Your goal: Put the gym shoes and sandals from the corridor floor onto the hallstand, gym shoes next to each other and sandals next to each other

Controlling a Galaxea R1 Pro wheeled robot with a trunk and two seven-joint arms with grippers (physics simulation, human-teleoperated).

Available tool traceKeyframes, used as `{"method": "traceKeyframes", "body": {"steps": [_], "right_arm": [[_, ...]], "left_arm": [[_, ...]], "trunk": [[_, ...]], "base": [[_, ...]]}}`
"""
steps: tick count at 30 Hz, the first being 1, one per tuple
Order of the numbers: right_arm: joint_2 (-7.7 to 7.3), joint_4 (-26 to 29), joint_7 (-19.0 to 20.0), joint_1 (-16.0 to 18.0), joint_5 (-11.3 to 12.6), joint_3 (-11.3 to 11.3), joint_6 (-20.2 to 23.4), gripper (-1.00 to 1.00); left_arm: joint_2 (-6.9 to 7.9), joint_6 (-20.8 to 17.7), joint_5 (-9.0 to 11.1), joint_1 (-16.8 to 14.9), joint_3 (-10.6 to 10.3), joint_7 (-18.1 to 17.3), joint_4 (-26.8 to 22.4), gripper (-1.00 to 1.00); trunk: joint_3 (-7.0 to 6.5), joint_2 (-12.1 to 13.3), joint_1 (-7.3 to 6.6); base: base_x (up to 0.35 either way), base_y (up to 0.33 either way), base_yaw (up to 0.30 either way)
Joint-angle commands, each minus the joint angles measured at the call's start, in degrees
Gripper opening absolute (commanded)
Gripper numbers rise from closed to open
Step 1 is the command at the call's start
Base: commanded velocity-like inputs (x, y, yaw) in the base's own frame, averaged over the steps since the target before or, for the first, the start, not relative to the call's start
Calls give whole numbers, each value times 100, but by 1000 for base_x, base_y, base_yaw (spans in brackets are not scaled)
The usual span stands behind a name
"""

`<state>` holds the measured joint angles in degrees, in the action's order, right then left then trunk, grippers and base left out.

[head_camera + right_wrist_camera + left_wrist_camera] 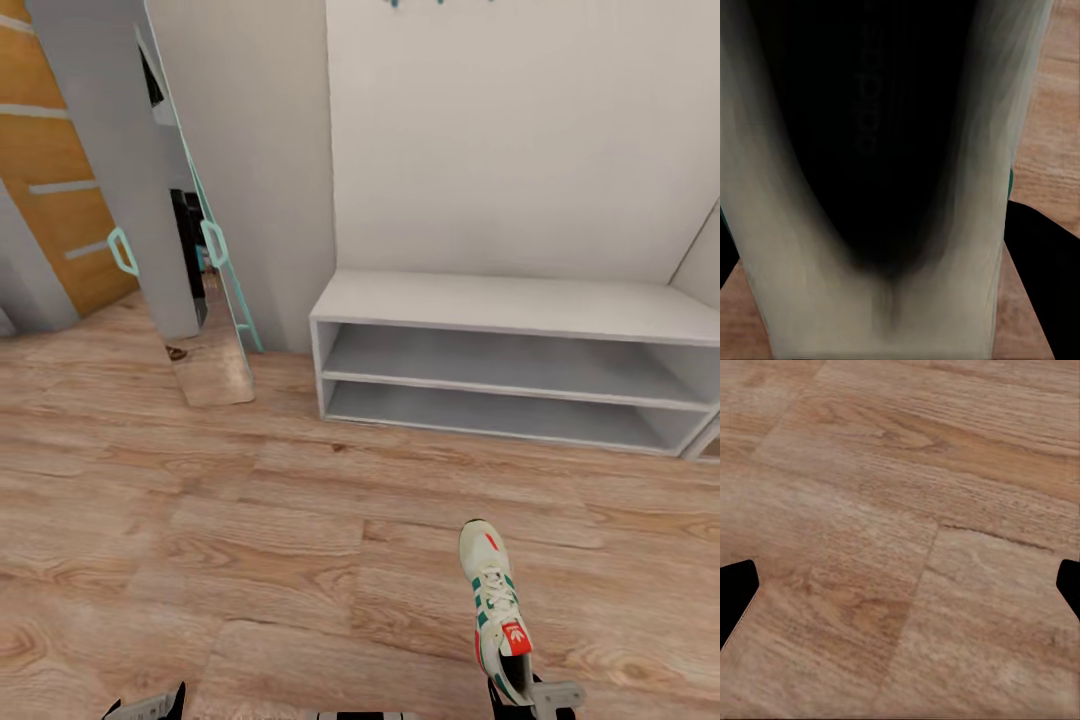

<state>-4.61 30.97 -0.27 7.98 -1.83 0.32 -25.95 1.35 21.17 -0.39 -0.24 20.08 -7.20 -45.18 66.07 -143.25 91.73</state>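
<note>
Nearest the lens, at the lower right of the head view, the right end effector (530, 700) pinches the heel of one gym shoe (496, 600), toe pointing up-frame toward the hallstand (520, 305) at centre right. Its long axis runs straight at the open shelves. The left end effector (900, 585), spread, hovers over bare corridor floor (250, 520).

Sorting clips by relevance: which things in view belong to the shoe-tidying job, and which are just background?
Job:
gym shoe, held at its heel by the right gripper
hallstand, shelves bare
corridor floor

Background:
mirror
wooden door
</note>
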Motion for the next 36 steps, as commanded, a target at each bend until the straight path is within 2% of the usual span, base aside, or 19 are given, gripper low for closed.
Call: {"method": "traceKeyframes", "body": {"steps": [1,36], "right_arm": [[-1,1,-8,2,-19,3,-16,-100],[-2,-4,-3,2,-19,3,-16,-100]], "left_arm": [[-4,10,-2,-3,22,-45,0,100],[-4,4,-3,-3,17,-10,9,100]], "trunk": [[4,-1,-1],[4,-1,-1]], "base": [[0,0,278],[0,0,278]]}}
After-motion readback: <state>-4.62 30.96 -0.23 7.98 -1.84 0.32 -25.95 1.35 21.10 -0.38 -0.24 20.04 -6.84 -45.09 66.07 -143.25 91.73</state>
